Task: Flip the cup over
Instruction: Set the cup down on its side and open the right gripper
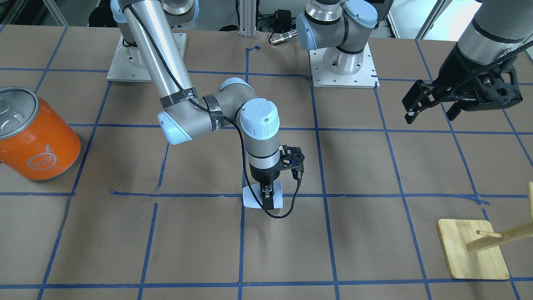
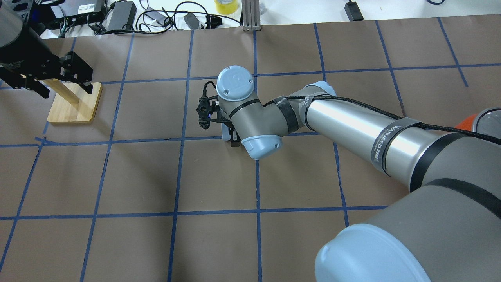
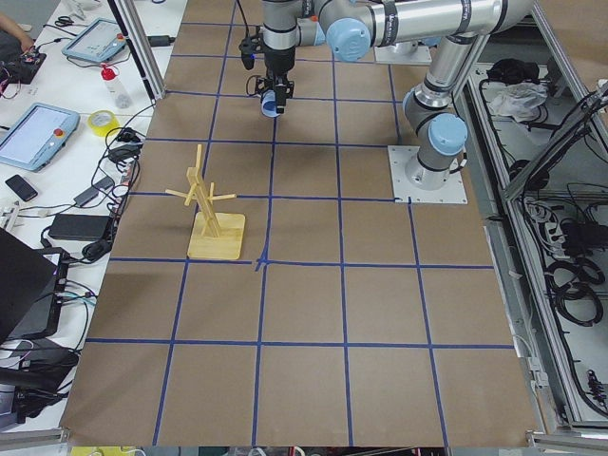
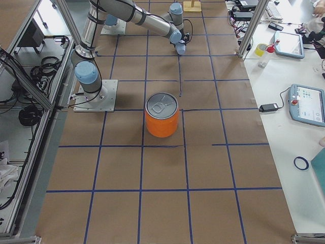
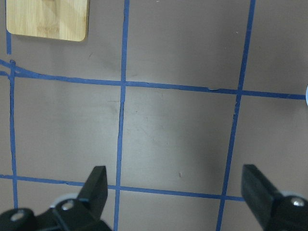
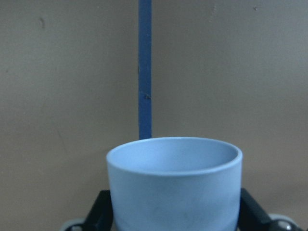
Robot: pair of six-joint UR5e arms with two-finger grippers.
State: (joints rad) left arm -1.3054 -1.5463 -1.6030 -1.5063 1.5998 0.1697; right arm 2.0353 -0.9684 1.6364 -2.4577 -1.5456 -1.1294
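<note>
The cup (image 1: 251,200) is a small pale blue-white tumbler near the table's middle, at a blue tape crossing. My right gripper (image 1: 266,199) points straight down and is opening around it, a finger on each side. In the right wrist view the cup (image 6: 173,187) fills the bottom of the frame between the black fingers (image 6: 98,209), its open rim turned sideways, on the paper. In the overhead view the wrist hides most of the cup (image 2: 224,135). My left gripper (image 1: 433,104) is open and empty, raised far off to the side; its wrist view shows only bare paper between the fingers (image 5: 98,185).
A large orange can (image 1: 35,133) with a silver top stands toward the table's right end. A wooden peg rack on a square base (image 1: 470,250) stands at the left end, below the left gripper (image 2: 51,78). Blue tape lines grid the brown paper.
</note>
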